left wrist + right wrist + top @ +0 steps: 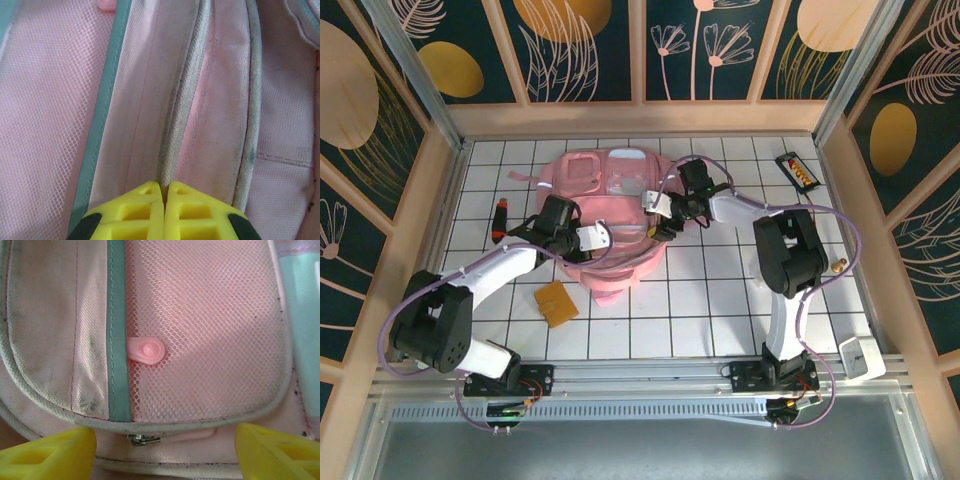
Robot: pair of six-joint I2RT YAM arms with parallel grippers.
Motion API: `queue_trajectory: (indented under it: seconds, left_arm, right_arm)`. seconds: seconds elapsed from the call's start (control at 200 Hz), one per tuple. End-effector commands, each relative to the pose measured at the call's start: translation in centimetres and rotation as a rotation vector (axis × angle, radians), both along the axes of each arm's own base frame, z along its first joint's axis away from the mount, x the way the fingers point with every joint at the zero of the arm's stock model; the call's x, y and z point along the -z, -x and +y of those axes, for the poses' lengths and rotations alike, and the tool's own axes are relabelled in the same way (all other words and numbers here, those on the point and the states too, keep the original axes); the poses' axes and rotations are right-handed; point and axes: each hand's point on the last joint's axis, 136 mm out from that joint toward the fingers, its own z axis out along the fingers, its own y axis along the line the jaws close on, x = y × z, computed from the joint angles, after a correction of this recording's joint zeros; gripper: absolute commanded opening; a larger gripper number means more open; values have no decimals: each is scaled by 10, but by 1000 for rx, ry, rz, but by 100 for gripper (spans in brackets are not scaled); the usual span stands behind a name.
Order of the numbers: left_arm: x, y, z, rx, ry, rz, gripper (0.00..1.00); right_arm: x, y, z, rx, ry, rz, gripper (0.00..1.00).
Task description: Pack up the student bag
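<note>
Left wrist view first: the left gripper is pressing its yellow fingertips fully together, and a grey piped seam of the student bag is running straight into the nip, so it looks to be pinching that fabric edge. On the right wrist view, the right gripper is standing wide apart and holding nothing. Its tips are straddling a metal zipper pull just below a mesh pocket with a pink snap tab. From above, the bag is lying flat toward the far middle of the table, with both arms reaching over it. A tan flat card is sitting just off the bag's near-left corner, and a red-and-black marker is lying by the table's left edge. I'd judge the opening step is in hand, with one side anchoring the bag while the other is lining up on the zip. Next, the right jaws need to close squarely on that small pull and draw it along the zip line without dragging the bag.
</note>
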Motion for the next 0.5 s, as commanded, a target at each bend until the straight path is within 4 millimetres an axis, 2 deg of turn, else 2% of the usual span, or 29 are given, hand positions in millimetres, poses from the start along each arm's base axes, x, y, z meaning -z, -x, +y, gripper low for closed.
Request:
queue_trajectory:
  seconds: [0.0,0.115,0.205,0.375,0.495]
  left_arm:
    - [-35,-10,-12,25,117,-113,0]
    - [-46,-8,-14,38,175,-129,0]
    - [-44,-6,-13,44,191,-117,0]
    - [-37,-3,-10,41,193,-91,0]
    - [-34,-5,-7,28,190,-95,0]
  right_arm:
    - [9,9,8,-43,-3,55,71]
    - [17,8,5,-18,22,70,69]
    - [19,7,1,3,9,88,69]
    - [16,17,1,-41,8,86,54]
    - [21,29,-3,-108,79,57,52]
